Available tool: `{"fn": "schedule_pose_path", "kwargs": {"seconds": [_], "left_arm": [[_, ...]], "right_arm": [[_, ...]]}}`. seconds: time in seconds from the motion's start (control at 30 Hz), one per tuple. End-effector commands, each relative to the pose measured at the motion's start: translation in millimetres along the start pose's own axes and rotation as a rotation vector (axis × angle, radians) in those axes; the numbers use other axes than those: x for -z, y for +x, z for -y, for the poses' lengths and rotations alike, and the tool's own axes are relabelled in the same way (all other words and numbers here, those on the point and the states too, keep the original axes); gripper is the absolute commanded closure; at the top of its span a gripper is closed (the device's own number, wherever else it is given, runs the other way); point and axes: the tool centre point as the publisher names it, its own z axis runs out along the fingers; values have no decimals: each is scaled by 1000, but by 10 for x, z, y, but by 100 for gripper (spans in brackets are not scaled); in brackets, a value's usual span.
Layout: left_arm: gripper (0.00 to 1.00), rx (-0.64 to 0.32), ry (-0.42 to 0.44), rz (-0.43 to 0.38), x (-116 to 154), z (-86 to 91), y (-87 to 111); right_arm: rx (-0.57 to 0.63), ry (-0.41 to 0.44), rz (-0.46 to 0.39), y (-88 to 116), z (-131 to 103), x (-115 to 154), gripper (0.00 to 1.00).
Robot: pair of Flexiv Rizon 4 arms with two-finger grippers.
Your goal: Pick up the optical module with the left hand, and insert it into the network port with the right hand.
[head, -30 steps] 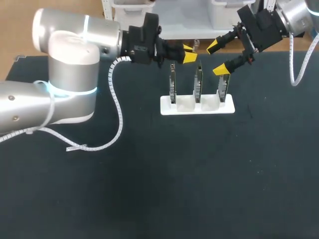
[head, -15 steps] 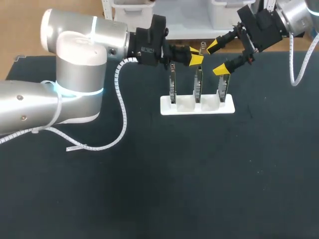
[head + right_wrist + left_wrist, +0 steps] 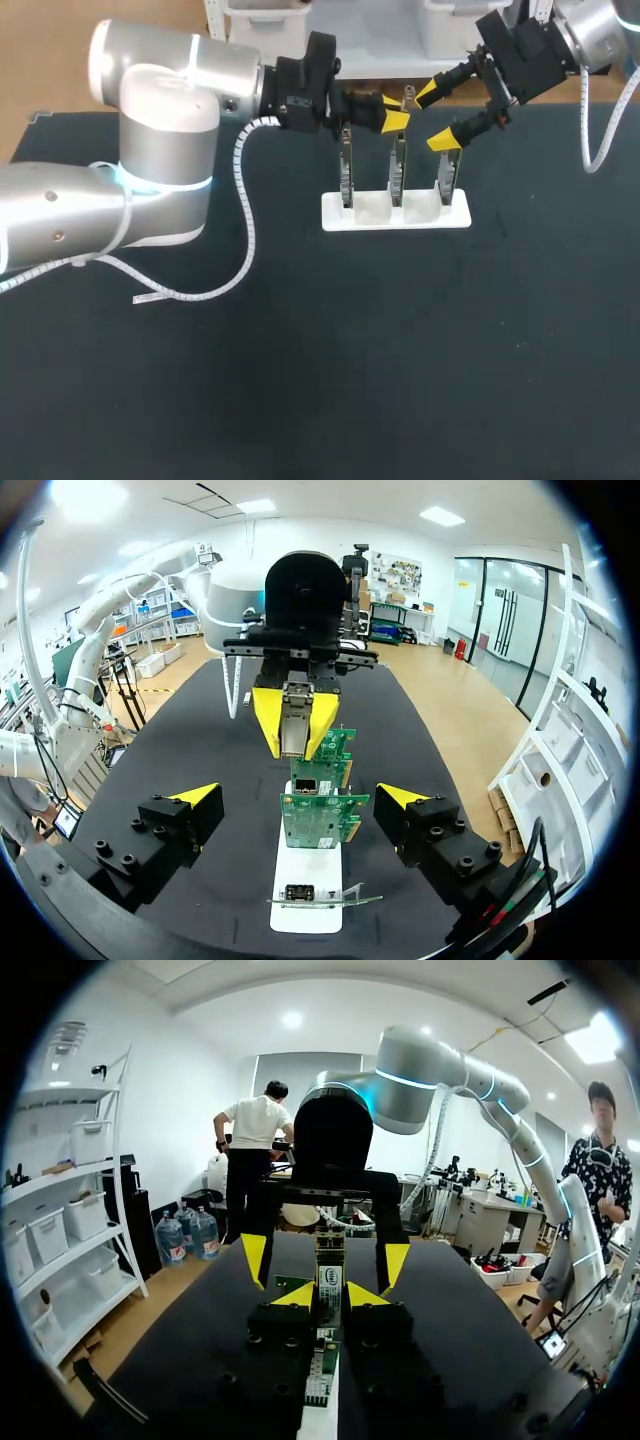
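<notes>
**Optical module** (image 3: 405, 97): small metal-cased plug, held in the air above the middle card of the stand, clear of the bench. Its long axis is about upright and across the left fingers. Its free end sticks up above the yellow tips; in the right wrist view its long side faces the camera.

**Left fingers** (image 3: 392, 121): closed from two sides on the module's body.

**Left arm** (image 3: 160, 110): comes in from the left with the elbow raised. Its wrist is stretched roughly level across the far part of the bench.

**Right fingers** (image 3: 444, 140): spread wide, gripping nothing, facing the module's long side and near it but apart from it.

**Right arm** (image 3: 600, 25): comes in from the far right corner with the wrist angled down toward the stand.

**Stand** (image 3: 455, 218): white base flat on the black bench (image 3: 300, 380), carrying three circuit cards (image 3: 398, 170) upright in a row.

**Network port** (image 3: 305, 786): metal socket on the edge of a card, facing the right wrist camera, with nothing in it.
</notes>
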Motion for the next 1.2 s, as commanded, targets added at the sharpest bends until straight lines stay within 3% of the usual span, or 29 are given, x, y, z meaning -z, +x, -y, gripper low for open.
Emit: {"fn": "schedule_pose_path", "kwargs": {"seconds": [0.03, 1.2], "left_arm": [[100, 2, 3, -1, -17, -40, -5], [100, 46, 32, 4, -69, -98, 56]], "right_arm": [[1, -1, 2, 5, 3, 1, 0], [1, -1, 2, 5, 3, 1, 0]]}}
